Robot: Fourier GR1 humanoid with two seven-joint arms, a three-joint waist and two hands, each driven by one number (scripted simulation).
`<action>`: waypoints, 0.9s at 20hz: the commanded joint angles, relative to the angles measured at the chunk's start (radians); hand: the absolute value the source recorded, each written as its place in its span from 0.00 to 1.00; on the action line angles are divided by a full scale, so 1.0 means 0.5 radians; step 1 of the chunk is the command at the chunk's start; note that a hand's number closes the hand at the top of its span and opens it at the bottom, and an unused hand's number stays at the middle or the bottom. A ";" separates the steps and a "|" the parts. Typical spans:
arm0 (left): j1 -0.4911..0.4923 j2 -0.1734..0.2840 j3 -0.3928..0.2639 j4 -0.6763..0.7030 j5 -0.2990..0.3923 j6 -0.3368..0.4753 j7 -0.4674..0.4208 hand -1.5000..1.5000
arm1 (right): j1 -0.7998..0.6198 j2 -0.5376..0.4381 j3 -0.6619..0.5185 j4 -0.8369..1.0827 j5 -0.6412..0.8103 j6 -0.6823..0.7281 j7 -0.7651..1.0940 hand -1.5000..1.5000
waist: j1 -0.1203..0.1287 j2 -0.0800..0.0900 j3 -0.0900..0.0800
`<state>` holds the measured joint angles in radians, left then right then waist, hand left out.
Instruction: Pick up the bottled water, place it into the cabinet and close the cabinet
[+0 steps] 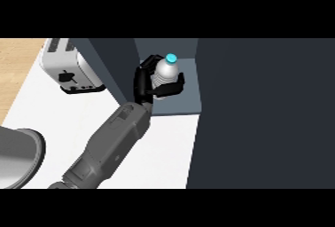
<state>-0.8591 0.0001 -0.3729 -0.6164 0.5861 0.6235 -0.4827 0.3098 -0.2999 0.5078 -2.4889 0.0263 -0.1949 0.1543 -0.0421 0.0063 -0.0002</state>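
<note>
The bottled water [167, 70] was held slightly tilted inside the open cabinet [183, 104], over its grey-blue shelf floor, near the middle of the compartment. Its blue cap [171, 57] pointed up and its clear, ribbed body showed between black fingers. One hand [152, 83] had hold of it: the fingers curled round the left and far side of the bottle, and the thumb [171, 88] wrapped across its near side, so that the lower part of the bottle was hidden. Which of the robot's two hands this was could not be told for certain; its grey forearm [111, 142] came in from the lower left edge of the view and ran up and to the right across the white counter [173, 150] to the cabinet's mouth. No second hand appeared.

The cabinet's dark door [262, 115] filled the right side of the view, and a dark side panel [108, 66] stood at the compartment's left. Left of that panel a silver toaster [68, 66] with a black lever sat on the counter. At the near left edge lay the rounded rim of a metal bowl [20, 155].
</note>
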 commanded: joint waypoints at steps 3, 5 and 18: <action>-0.221 0.000 0.068 0.368 0.000 0.059 -0.115 1.00 | 0.011 0.020 0.055 -0.166 0.029 -0.013 0.099 0.00 | -0.002 0.005 -0.001; -0.210 0.000 0.010 0.420 0.042 0.171 -0.153 1.00 | 0.166 -0.075 -0.062 -0.147 -0.133 0.098 -0.084 0.00 | -0.055 0.010 0.002; -0.444 0.000 0.113 0.871 -0.048 0.126 -0.284 0.00 | 0.004 -0.018 -0.080 -0.224 -0.130 0.098 0.114 0.00 | -0.072 0.031 -0.003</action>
<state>-1.0692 0.0017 -0.3111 -0.2065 0.5613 0.6725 -0.6228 0.3163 -0.3046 0.4707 -2.4819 -0.0010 -0.1421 0.1216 -0.0684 0.0197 -0.0008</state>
